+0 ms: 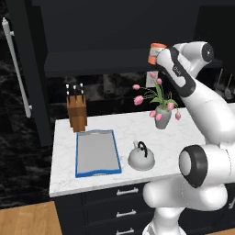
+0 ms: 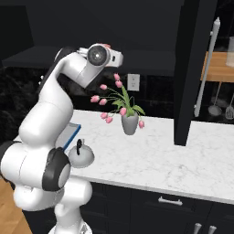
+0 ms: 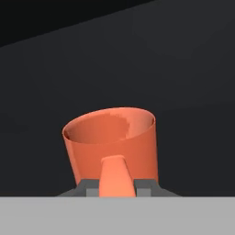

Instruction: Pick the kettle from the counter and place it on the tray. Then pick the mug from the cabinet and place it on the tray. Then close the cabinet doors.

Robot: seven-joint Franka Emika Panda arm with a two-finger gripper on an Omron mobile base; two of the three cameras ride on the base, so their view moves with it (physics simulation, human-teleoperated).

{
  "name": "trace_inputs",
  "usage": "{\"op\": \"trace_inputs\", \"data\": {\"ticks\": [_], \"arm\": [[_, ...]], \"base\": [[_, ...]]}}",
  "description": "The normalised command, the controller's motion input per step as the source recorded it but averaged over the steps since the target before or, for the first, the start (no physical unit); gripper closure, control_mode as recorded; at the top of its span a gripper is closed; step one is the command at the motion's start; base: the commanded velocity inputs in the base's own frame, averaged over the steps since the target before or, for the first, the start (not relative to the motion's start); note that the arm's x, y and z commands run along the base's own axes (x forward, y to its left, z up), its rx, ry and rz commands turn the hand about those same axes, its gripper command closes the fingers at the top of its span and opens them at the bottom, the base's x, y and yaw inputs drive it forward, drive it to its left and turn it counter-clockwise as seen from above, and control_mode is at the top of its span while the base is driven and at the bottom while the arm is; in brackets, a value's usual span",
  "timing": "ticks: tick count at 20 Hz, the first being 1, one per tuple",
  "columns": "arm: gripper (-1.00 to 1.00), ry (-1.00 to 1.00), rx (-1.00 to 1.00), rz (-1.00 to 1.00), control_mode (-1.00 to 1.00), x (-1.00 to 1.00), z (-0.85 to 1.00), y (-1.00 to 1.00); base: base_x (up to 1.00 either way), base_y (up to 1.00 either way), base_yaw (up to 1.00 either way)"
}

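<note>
The big black cabinet [image 1: 119, 41] hangs on the wall up high. Its doors are open. One tall black door [image 1: 25, 73] with a long silver bar stands at the left in the left base view, and the other door [image 2: 194, 68] stands at the right in the right base view.

Under it is the white counter [image 1: 179, 137] with dark drawers below.

The blue-rimmed tray [image 1: 97, 153] lies flat on the counter. Its grey middle is bare.

A brown knife block [image 1: 76, 109] stands behind the tray, near the wall. A grey vase with pink flowers [image 1: 161, 110] stands further to the right.

The silver kettle [image 1: 141, 157] sits on the counter just beside the tray, on its right, not on it.

The small orange mug [image 1: 157, 53] is up high at the cabinet shelf. The gripper [image 3: 117, 186] is closed tight on the mug's handle, and the mug's open top shows in the hand view.
</note>
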Motion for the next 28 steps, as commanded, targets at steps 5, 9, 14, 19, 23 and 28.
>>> {"op": "trace_inputs", "data": {"ticks": [5, 9, 14, 19, 23, 28], "arm": [[1.0, -0.02, 0.02, 0.0, -1.0, -1.0, -0.04, 0.23], [1.0, 0.0, 0.0, 0.0, -1.0, -1.0, 0.0, 0.6], [1.0, 0.01, -0.04, 0.02, -1.0, -0.96, -0.06, 0.8], [1.0, 0.14, -0.11, -0.01, -1.0, -0.56, -0.18, 1.0], [1.0, 0.24, -0.11, -0.11, -1.0, -0.12, -0.29, 1.0], [1.0, 0.05, 0.0, -0.16, -1.0, -0.12, -0.48, 0.9]], "base": [[0.0, 0.0, 0.0], [0.0, 0.0, 0.0], [0.0, 0.0, 0.0], [0.0, 0.0, 0.0], [0.0, 0.0, 0.0], [0.0, 0.0, 0.0]]}}
